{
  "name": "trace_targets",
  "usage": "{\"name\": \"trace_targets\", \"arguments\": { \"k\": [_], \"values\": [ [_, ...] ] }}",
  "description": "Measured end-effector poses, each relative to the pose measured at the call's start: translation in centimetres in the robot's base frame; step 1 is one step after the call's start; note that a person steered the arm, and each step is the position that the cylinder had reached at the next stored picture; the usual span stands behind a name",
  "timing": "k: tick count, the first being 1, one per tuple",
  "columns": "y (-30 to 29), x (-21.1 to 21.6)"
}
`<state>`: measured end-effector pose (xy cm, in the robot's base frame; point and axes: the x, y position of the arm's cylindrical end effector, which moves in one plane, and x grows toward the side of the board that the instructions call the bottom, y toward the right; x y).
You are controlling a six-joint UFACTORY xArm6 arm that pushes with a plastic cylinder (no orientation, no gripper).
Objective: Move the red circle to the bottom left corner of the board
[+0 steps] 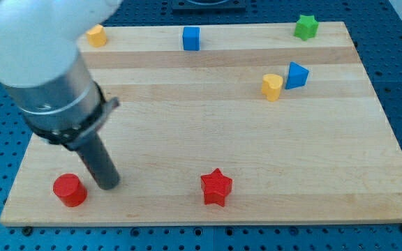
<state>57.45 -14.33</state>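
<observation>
The red circle (69,189) is a short red cylinder near the board's bottom left corner. My tip (107,184) rests on the wooden board (187,132) just to the right of the red circle, a small gap between them. The dark rod runs up and to the left into the arm's grey and white body, which fills the view's upper left.
A red star (216,187) lies at bottom centre. A yellow block (272,86) sits close beside a blue triangular block (296,74) at right. Along the top edge are a yellow block (97,35), a blue cube (191,38) and a green star (306,27).
</observation>
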Motion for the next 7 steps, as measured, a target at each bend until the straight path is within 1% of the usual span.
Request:
{"name": "trace_targets", "arguments": {
  "k": [1,2,4,5,6,7],
  "values": [
    [0.0,3.5],
    [-2.4,3.7],
    [-2.8,0.4],
    [-6.4,0.3],
    [-7.3,0.3],
    [-0.8,-2.5]
  ]
}}
